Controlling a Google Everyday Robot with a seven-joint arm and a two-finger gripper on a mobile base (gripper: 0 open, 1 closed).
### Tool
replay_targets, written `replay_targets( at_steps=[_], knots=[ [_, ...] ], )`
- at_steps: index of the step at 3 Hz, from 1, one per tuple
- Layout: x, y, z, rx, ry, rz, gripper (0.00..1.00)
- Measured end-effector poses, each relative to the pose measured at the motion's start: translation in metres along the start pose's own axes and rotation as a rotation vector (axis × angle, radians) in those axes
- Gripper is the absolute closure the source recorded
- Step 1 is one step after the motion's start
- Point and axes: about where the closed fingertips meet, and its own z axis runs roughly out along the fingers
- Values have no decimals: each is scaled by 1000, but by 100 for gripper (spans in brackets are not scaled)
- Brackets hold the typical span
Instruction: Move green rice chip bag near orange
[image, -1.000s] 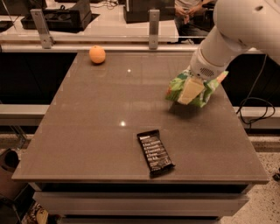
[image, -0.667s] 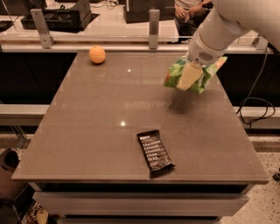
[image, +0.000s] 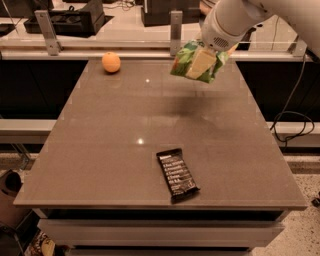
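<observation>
The green rice chip bag (image: 197, 62) hangs in the air above the far right part of the brown table (image: 110, 150), held by my gripper (image: 212, 51), which is shut on its upper right side. The bag casts a faint shadow on the tabletop below it. The orange (image: 111, 62) sits on the table near the far left corner, well to the left of the bag and apart from it. My white arm reaches in from the upper right.
A flat black bar wrapper with white text (image: 177, 173) lies near the table's front edge. Two metal posts (image: 48, 31) (image: 175, 31) stand on a rail behind the table. A cable (image: 295, 120) hangs to the right.
My gripper has carried the green bag further up and to the left, toward the far edge. The orange and the black wrapper have not moved.
</observation>
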Motion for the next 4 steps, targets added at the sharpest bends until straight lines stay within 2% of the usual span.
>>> replay_targets(
  at_steps=[1, 2, 3, 4],
  knots=[
    [-34, -9, 20, -3, -120, -21, 100],
    [-59, -14, 42, -10, -166, -30, 100],
    [-80, -22, 66, -1, -173, -38, 100],
    [-91, -35, 92, 41, -131, -47, 100]
  ],
)
